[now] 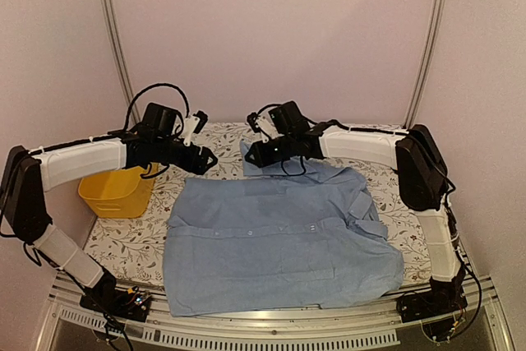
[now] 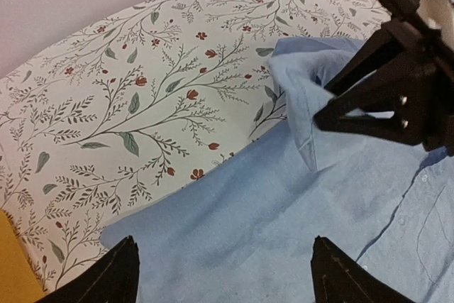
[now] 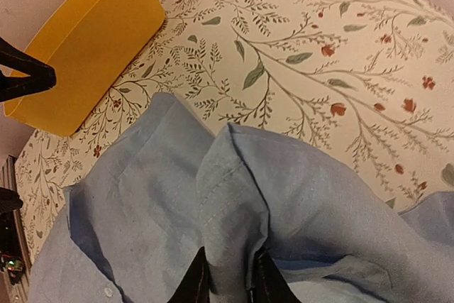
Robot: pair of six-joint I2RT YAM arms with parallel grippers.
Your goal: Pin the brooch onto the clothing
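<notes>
Top external view: I see the shirt [image 1: 279,244] spread flat on the floral table cover [image 1: 123,244]. It fills the middle and runs down to 6 o'clock, with the button row running from 9 to 3 o'clock. The yellow basket [image 1: 115,195] stands at 9 o'clock of the shirt, near its edge but apart from it. Both arms reach in toward the shirt's 12 o'clock edge, the left from 9 o'clock and the right from 3 o'clock.

Right wrist view: the right gripper [image 3: 227,278] sits at 6 o'clock in the frame. Its fingers are almost together, with a ridge of blue cloth pinched between them. I read that as a grip on the shirt.

Left wrist view: that same grip shows at 3 o'clock, where a sleeve stands up off the table while the rest of the cloth lies flat. The left gripper [image 2: 223,246] hangs over the shirt near its far edge. Its fingers are spread wide at 7 and 5 o'clock, with nothing between them and nothing held.

I cannot tell where the brooch is in any view.
</notes>
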